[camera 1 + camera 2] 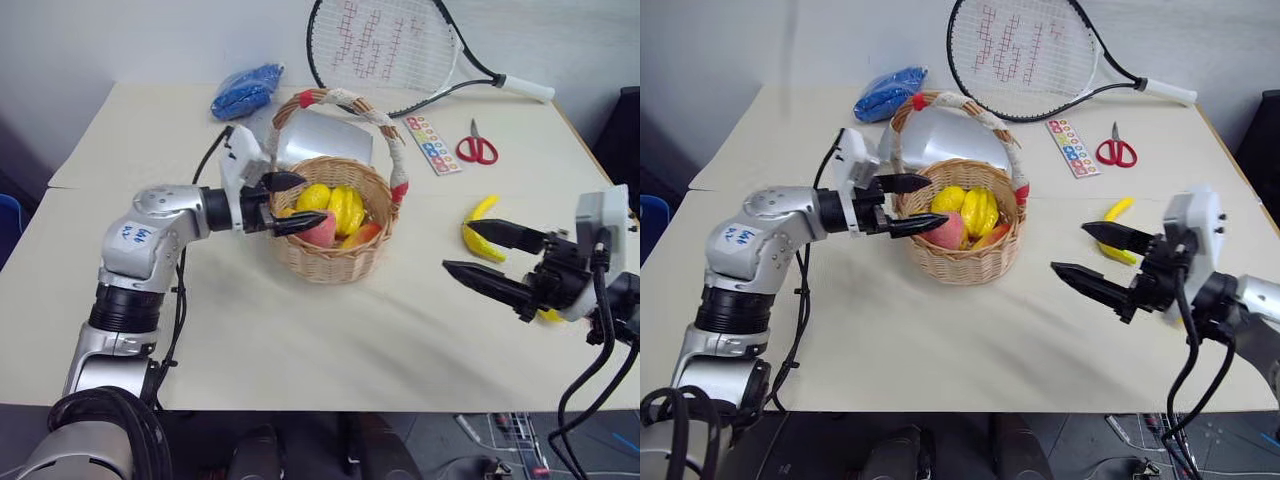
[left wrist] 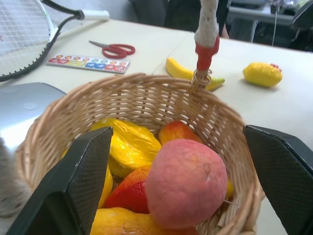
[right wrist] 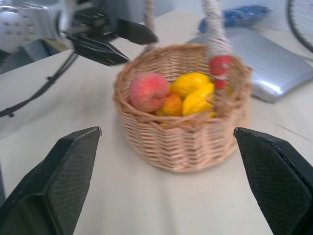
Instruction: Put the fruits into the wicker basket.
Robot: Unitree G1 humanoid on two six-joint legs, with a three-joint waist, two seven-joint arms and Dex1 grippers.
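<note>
The wicker basket [image 1: 330,262] stands mid-table under its white-wrapped handle [image 1: 372,118]. Inside lie a pink-red peach [image 1: 322,232], yellow fruits [image 1: 340,205] and a red-orange one [image 2: 129,188]. My left gripper [image 1: 313,200] is open over the basket's left rim. The peach [image 2: 186,188] rests on the other fruits below its fingertips, not gripped. On the table right of the basket lies a yellow banana [image 1: 480,212]. A yellow lemon [image 2: 263,74] lies in front of it, to the right. My right gripper [image 1: 466,247] hangs open above the table in front of the banana, empty.
A tennis racket [image 1: 385,45] lies at the table's back, with red scissors [image 1: 478,148] and a coloured strip [image 1: 432,143] right of the basket. A blue bag [image 1: 246,88] sits back left. A silver flat object [image 1: 320,135] lies just behind the basket.
</note>
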